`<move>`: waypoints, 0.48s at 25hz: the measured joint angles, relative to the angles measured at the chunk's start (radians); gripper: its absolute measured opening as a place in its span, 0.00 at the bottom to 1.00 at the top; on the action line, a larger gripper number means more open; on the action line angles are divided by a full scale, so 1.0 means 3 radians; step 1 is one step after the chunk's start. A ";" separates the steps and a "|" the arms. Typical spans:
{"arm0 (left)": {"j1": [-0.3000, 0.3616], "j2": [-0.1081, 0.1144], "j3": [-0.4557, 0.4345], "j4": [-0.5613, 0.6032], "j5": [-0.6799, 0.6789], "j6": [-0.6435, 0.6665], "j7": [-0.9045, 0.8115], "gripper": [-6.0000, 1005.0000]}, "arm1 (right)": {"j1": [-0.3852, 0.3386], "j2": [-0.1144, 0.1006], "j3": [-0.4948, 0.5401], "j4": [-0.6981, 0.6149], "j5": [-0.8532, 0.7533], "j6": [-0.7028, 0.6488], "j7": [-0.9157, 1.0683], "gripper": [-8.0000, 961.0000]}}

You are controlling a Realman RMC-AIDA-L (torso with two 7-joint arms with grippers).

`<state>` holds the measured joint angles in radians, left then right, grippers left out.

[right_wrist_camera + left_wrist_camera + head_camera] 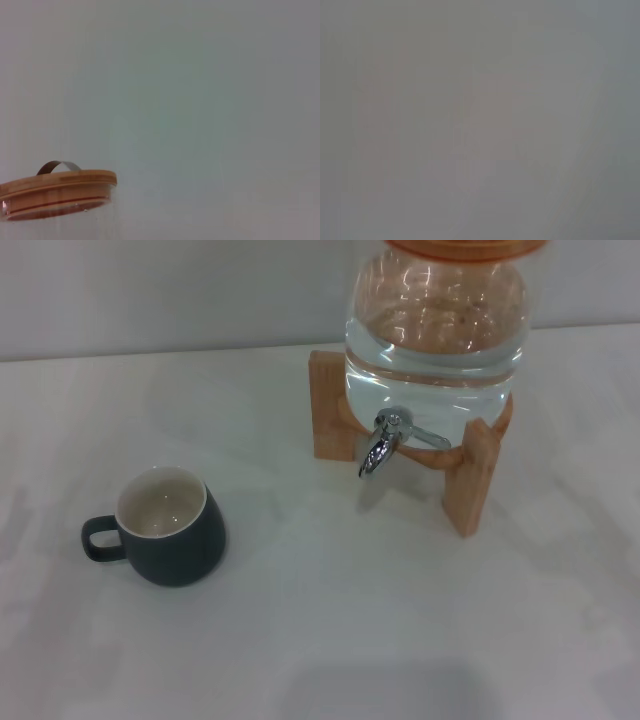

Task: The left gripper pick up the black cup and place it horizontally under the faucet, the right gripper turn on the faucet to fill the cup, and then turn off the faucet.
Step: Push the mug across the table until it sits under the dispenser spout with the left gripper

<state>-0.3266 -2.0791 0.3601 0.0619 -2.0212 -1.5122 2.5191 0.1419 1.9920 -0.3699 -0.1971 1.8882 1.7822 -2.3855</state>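
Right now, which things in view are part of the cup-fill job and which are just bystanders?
Job items:
- small dark grey-black ceramic cup, upright on the table, cream inside, handle towards the robot's left
- shiny chrome faucet on the clear glass water jar

Not handled:
- wooden stand under the jar
- wooden jar lid
- white table

Neither end effector is in view.

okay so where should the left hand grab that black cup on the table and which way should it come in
Best guess: take the black cup by its loop handle or across the rim beside it, coming in from the robot's left. The cup stands upright with the handle pointing left, away from the faucet, so that side is open. Neither hand is in view yet.
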 joint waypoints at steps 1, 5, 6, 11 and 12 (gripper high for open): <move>0.0068 0.0007 0.0001 0.0154 0.0129 -0.0008 -0.0259 0.89 | 0.0001 -0.0007 0.0002 -0.0002 0.0001 -0.0002 0.0014 0.87; 0.0228 0.0012 0.0001 0.0521 0.0414 -0.0003 -0.0721 0.89 | -0.0002 -0.0024 0.0014 -0.0111 0.0005 -0.0044 0.0139 0.87; 0.0270 0.0013 0.0001 0.0609 0.0485 -0.0004 -0.0841 0.89 | -0.0005 -0.0024 0.0015 -0.0130 0.0008 -0.0048 0.0153 0.87; 0.0448 0.0018 0.0002 0.1014 0.0830 -0.0035 -0.1334 0.89 | -0.0011 -0.0024 0.0020 -0.0157 0.0022 -0.0072 0.0168 0.87; 0.0469 0.0019 0.0001 0.1075 0.0906 -0.0041 -0.1398 0.89 | -0.0010 -0.0024 0.0021 -0.0157 0.0021 -0.0075 0.0168 0.87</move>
<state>-0.1859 -2.0734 0.3604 0.3845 -1.7495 -1.5245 2.0996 0.1389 1.9849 -0.3636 -0.2443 1.8946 1.7596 -2.3350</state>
